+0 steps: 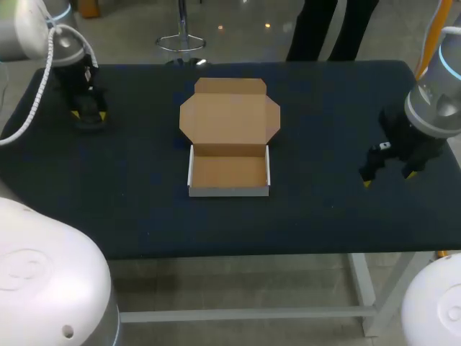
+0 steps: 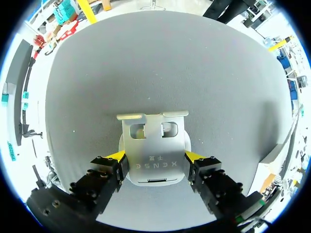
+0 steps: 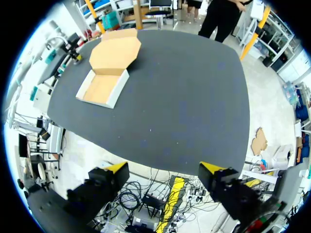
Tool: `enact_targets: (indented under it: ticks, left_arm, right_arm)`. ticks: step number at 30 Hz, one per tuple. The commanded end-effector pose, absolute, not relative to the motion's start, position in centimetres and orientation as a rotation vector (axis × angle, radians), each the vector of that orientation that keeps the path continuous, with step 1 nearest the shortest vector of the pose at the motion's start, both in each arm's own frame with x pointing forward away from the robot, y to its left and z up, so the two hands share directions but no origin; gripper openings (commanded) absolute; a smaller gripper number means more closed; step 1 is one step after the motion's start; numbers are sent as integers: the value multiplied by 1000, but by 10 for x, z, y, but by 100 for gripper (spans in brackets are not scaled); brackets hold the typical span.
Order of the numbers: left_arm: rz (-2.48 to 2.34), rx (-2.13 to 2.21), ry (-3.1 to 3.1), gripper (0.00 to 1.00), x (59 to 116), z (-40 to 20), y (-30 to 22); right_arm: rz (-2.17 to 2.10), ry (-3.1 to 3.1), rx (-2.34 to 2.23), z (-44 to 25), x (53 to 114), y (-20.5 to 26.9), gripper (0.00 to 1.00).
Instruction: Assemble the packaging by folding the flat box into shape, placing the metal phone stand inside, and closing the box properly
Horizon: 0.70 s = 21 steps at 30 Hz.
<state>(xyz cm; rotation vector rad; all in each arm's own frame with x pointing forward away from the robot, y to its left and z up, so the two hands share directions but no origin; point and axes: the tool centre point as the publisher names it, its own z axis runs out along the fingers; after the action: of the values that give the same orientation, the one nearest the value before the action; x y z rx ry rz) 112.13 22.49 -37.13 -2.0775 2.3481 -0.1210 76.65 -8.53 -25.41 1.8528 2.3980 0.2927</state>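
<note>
Left of the cardboard box, left jaws grasp the metal phone stand by thin edges; it may slip. Right jaws are released.

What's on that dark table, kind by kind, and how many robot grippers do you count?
cardboard box: 1
metal phone stand: 1
grippers: 2 (left gripper, right gripper)
Total: 4

Matt brushed metal phone stand, brown cardboard box (smooth white outer walls), matt dark cloth table
</note>
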Motion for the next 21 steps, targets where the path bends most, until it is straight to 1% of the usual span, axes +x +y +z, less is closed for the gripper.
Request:
enact_targets:
  ticks: [1, 8, 21]
  left_arm:
    - [-173, -2023, 2311, 0, 1085, -348, 220]
    - [-186, -1971, 2359, 0, 1054, -332, 207]
    - [-238, -1857, 2451, 0, 998, -305, 181]
  right_arm:
    - [388, 2445, 1727, -254, 770, -82, 100]
    - [613, 2546, 1419, -261, 776, -75, 100]
    - [817, 2662, 1004, -275, 779, -69, 100]
